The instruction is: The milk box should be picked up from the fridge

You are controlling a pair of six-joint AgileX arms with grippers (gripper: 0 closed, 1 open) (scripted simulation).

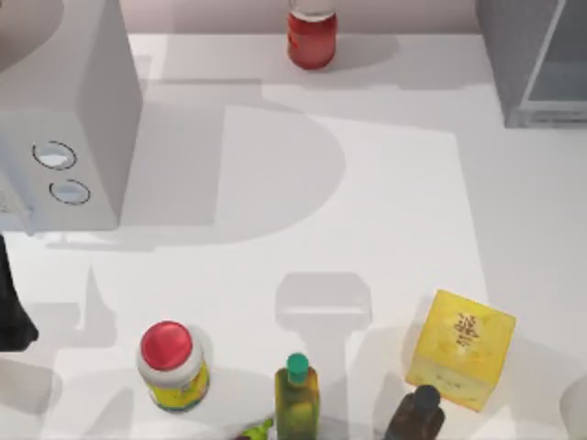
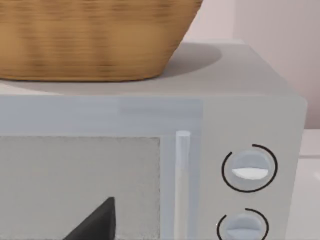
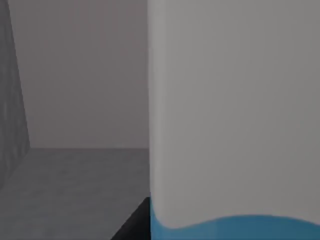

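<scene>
The milk box (image 3: 235,125) stands very close in the right wrist view, its pale upper part above a blue band. It rests on the grey floor inside the fridge (image 3: 65,185). A dark edge of my right gripper (image 3: 134,226) lies against the carton's side near the floor. In the top view the fridge (image 1: 514,64) is at the back right corner, dark grey with a pale framed panel. My left arm (image 1: 13,312) is parked at the table's left edge, facing the white box.
A white box with two dials (image 1: 73,119) stands at the back left, with a wicker basket (image 2: 90,40) on top. A red jar (image 1: 312,37) sits at the back. Near the front are a red-lidded jar (image 1: 172,367), a green-capped bottle (image 1: 296,399), a dark bottle (image 1: 417,417) and a yellow box (image 1: 461,346).
</scene>
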